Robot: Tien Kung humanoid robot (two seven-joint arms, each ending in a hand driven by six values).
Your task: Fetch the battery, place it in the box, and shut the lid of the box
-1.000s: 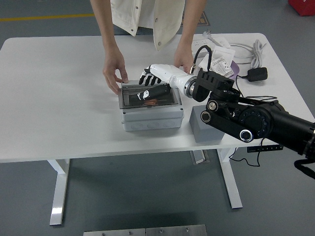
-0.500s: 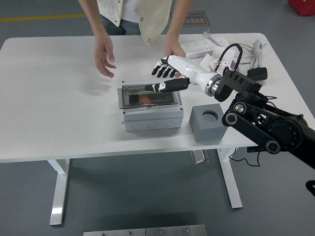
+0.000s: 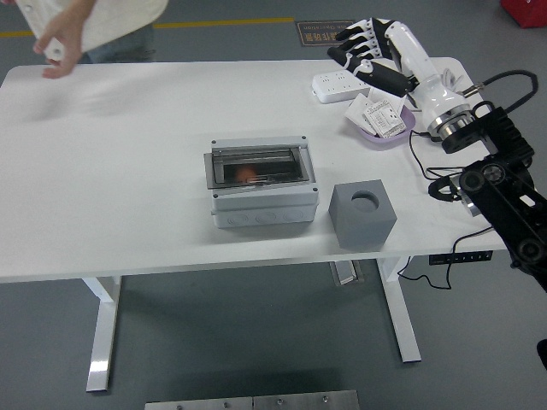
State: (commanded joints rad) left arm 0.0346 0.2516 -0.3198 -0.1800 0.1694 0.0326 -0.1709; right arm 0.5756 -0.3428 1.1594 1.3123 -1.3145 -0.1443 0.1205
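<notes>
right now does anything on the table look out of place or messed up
Nothing looks spilled or damaged. The grey box sits square with its clear lid down and something orange showing through. The grey block stands upright beside it. The right hand hangs above the power strip at the far right, fingers loosely spread, holding nothing.

The right hand (image 3: 369, 49) is raised at the far right corner of the surface (image 3: 128, 171), fingers (image 3: 352, 41) loosely spread, holding nothing.

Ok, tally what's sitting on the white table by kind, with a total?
Grey plastic junction box with clear lid: 1
Grey cube block with round hole: 1
White power strip: 1
Purple bowl of white packets: 1
Black adapter with cable: 1
Total: 5
</notes>
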